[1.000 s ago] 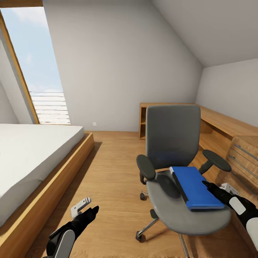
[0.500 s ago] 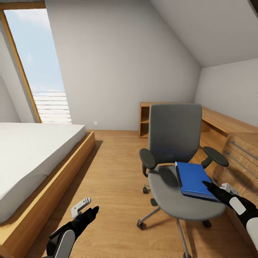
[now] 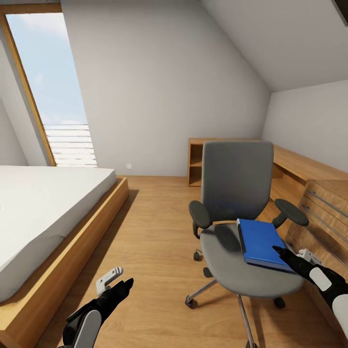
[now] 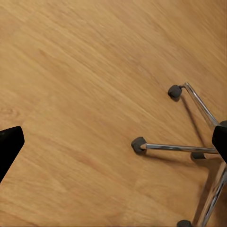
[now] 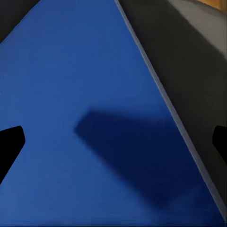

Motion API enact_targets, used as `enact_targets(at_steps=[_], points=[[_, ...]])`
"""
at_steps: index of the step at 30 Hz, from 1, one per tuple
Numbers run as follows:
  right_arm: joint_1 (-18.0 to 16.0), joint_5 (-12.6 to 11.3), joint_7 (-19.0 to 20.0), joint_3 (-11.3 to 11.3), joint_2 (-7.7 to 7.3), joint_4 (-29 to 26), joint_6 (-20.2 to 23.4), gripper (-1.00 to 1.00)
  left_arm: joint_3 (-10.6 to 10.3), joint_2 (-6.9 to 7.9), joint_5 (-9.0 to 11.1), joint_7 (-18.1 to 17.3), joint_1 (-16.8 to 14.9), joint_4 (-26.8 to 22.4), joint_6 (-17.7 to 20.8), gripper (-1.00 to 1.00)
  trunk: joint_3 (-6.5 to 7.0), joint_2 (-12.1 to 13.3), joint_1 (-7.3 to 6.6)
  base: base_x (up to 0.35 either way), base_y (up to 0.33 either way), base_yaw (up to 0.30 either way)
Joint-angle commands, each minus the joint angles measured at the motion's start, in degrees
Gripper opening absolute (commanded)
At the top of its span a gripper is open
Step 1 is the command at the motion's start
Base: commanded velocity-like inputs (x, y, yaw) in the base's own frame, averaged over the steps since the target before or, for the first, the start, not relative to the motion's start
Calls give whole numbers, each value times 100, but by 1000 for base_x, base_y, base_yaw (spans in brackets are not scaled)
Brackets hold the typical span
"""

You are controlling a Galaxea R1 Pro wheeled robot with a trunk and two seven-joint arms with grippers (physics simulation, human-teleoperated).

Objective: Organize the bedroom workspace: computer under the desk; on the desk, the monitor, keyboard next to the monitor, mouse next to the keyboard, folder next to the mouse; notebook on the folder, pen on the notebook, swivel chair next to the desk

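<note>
A grey swivel chair [image 3: 235, 193] stands on the wooden floor, with a blue folder [image 3: 258, 240] lying flat on the right side of its seat. My right gripper [image 3: 292, 252] hovers open at the folder's near right corner, one black fingertip over its edge. Seen from the right wrist, the folder [image 5: 94, 118] spreads below the open right gripper [image 5: 113, 142], with grey seat [image 5: 189, 56] beside it. My left gripper [image 3: 119, 278] hangs open over bare floor, left of the chair. In the left wrist view, the open left gripper [image 4: 113, 142] looks down on the chair's chrome legs [image 4: 177, 147].
A long wooden desk [image 3: 302, 166] runs along the right wall, with a drawer unit [image 3: 328, 208] close to my right arm. A low bed [image 3: 43, 203] on a wooden frame fills the left side. Open floor lies between bed and chair.
The whole picture shifted a little over the last second. The chair and folder now show slightly farther from my right gripper. Both grippers hold the same pose.
</note>
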Motion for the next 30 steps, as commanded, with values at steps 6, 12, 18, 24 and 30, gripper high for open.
enact_targets(at_steps=[6,12,18,24,30], points=[[3,32,3,-10,1,13,32,100,6,-4,61,46,-4,-8,20,100,101,240,-133,0,0,0],[3,32,3,-10,1,12,32,100,6,-4,61,46,-4,-8,20,100,209,481,-265,0,0,0],[3,32,3,-10,1,12,32,100,6,-4,61,46,-4,-2,20,100,316,721,-396,0,0,0],[3,32,3,-11,1,12,32,100,6,-4,61,46,-4,0,20,100,424,962,-528,0,0,0],[3,32,3,-10,1,12,32,100,6,-4,61,46,-4,0,20,100,532,1202,-660,0,0,0]])
